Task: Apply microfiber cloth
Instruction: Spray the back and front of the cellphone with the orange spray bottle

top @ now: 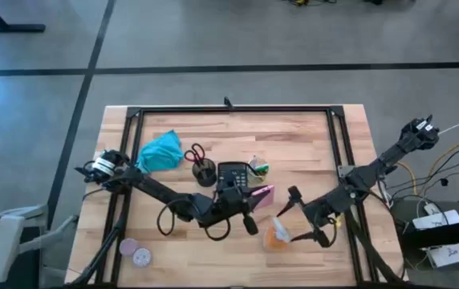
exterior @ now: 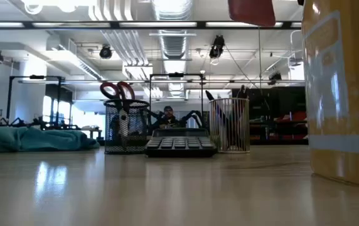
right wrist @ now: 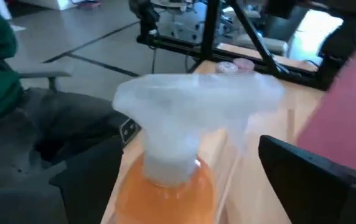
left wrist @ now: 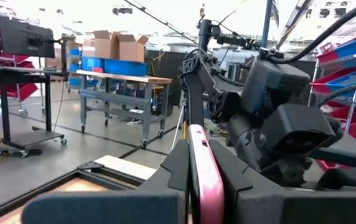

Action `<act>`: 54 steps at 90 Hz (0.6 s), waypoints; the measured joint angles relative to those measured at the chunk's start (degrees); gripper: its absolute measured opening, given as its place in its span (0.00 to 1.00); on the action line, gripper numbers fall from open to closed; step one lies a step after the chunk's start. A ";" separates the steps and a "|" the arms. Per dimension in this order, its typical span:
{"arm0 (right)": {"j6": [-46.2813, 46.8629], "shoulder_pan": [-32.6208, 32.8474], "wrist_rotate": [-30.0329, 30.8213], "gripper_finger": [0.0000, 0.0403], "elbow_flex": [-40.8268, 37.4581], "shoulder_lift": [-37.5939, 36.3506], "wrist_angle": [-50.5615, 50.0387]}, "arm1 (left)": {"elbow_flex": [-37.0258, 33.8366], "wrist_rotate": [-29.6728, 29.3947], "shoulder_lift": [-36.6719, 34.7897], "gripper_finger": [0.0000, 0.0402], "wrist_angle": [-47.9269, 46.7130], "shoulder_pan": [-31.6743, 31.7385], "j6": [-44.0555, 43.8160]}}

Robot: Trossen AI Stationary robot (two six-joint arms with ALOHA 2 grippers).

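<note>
High view shows the left gripper (top: pixel 249 207) near the middle of the wooden table (top: pixel 310 144), clamped on a flat pink object (top: pixel 261 195); the left wrist view confirms the pink slab (left wrist: pixel 201 168) pinched between both dark fingers. The right gripper (top: pixel 287 229) sits just beside it, toward the table's near edge, its fingers spread around the orange spray bottle (top: pixel 277 234); whether they press on it I cannot tell. In the right wrist view the bottle's translucent white trigger head (right wrist: pixel 190 118) stands between the two dark fingers.

The microfiber cloth (top: pixel 161 152) lies well away from the left gripper, toward the far left corner, bunched and turquoise, untouched by either arm. In the low view it is a low heap (exterior: pixel 35 138) at the far left.

Between the left gripper and the cloth stand a black mesh cup holding red-handled scissors (top: pixel 201 164) and a black calculator (top: pixel 231 175); a second mesh cup (exterior: pixel 230 124) stands just past the calculator. Two round pinkish discs (top: pixel 136 251) lie near the front left corner, clear of both arms.

A black metal frame (top: pixel 229 110) runs along the table's edges. Grey floor surrounds the table, and cables and boxes crowd the right side beyond the right arm's base.
</note>
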 joint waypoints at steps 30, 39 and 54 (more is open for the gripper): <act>-2.32 -0.04 -0.53 0.90 0.02 5.28 6.04 | -0.04 0.02 0.00 0.03 -0.02 0.00 -0.02; -2.87 -0.09 -0.37 0.90 0.02 6.42 6.75 | -0.04 0.37 0.00 0.03 0.08 0.00 -0.26; -3.11 -0.33 -0.39 0.90 0.02 6.49 7.53 | 1.37 0.61 -0.13 0.03 0.50 -0.22 1.24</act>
